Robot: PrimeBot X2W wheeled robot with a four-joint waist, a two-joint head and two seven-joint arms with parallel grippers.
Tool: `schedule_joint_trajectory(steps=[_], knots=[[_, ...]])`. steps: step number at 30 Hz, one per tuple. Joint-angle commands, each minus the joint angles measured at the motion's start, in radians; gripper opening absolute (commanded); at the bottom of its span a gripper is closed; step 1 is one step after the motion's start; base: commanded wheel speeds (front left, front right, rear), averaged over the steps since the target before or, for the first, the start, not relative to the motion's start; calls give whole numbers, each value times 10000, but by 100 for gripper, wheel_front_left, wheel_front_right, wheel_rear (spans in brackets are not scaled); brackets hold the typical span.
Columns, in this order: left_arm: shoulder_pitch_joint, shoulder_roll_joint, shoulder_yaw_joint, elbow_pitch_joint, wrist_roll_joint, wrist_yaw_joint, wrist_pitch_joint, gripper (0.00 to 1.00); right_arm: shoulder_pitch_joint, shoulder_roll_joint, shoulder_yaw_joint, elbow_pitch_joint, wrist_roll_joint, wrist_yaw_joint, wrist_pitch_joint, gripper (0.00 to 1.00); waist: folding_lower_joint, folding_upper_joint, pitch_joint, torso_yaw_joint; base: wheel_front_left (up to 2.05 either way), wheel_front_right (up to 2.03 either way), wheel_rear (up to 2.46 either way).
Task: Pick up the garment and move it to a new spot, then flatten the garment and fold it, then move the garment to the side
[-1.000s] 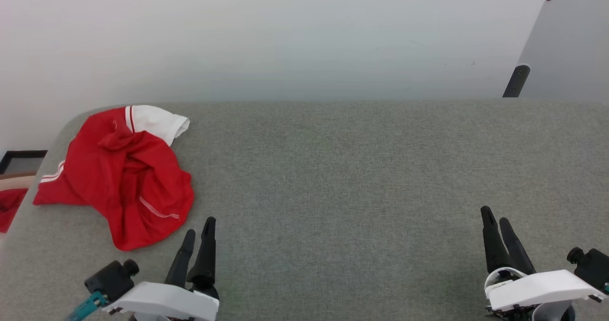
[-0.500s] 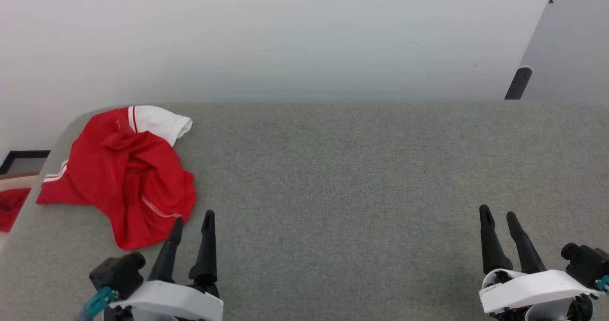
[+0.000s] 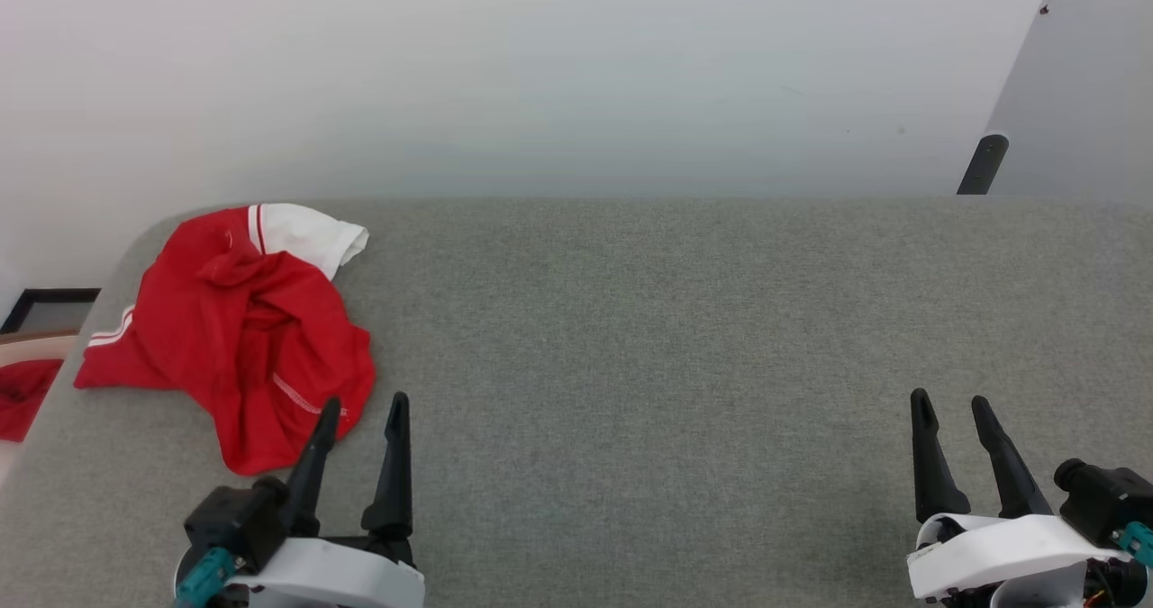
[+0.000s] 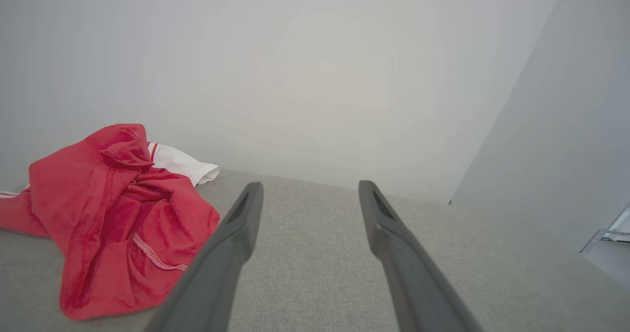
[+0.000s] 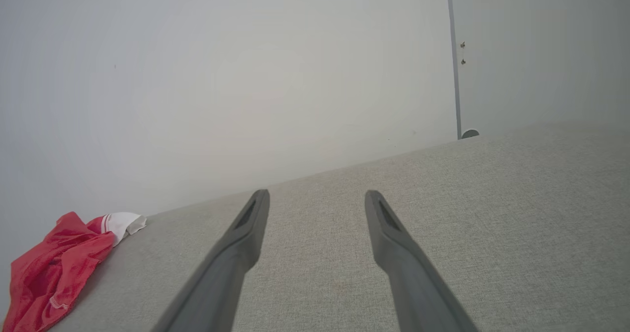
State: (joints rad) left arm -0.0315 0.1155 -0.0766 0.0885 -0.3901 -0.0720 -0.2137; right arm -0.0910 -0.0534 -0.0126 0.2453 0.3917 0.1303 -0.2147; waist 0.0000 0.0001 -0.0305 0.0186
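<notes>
The whole thing right now comes down to where the garment [image 3: 234, 338] sits relative to the arms. It's a crumpled red heap at the far-left corner of the table [image 3: 676, 320], not flattened or folded, so I'd say the first pick-up isn't done yet.

The left end effector [image 3: 365, 401] is way closer. Its fingers are spread wide with nothing between them, and the heap lies ahead and to the left of it. In the head view its left fingertip lines up right over the near-right edge of the cloth, by the stitched hem [image 3: 302, 398]. Can't tell if it's actually touching or just hanging above. From the left wrist view the cloth sits off to the left of the fingers rather than between them.

The right end effector [image 3: 948, 398] is also spread wide and empty. It's over bare table well off to the right, so it's not in the running for this grab.

The heap's long axis runs roughly from the white sleeve [image 3: 311, 234] at the back edge toward the robot. It ends in that lobe near the left fingers. My guess is the left arm needs to swing left and a bit forward, then drop, to get cloth between the fingers. There's plenty of open table to the right for the new spot.
</notes>
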Motion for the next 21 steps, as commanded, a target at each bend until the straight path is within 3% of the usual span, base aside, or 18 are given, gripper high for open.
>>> schedule_joint_trajectory(steps=[1,21], knots=[[33,9,40,-80,304,-58,-93,100,16,20,-17,-27,-269,6,-88,100,0,-1,-7,0,0,0,0],[199,-203,301,-151,2108,-358,-461,100,95,39,129,-74,-1647,7,-454,100,0,-1,-111,-5,0,0,0]])
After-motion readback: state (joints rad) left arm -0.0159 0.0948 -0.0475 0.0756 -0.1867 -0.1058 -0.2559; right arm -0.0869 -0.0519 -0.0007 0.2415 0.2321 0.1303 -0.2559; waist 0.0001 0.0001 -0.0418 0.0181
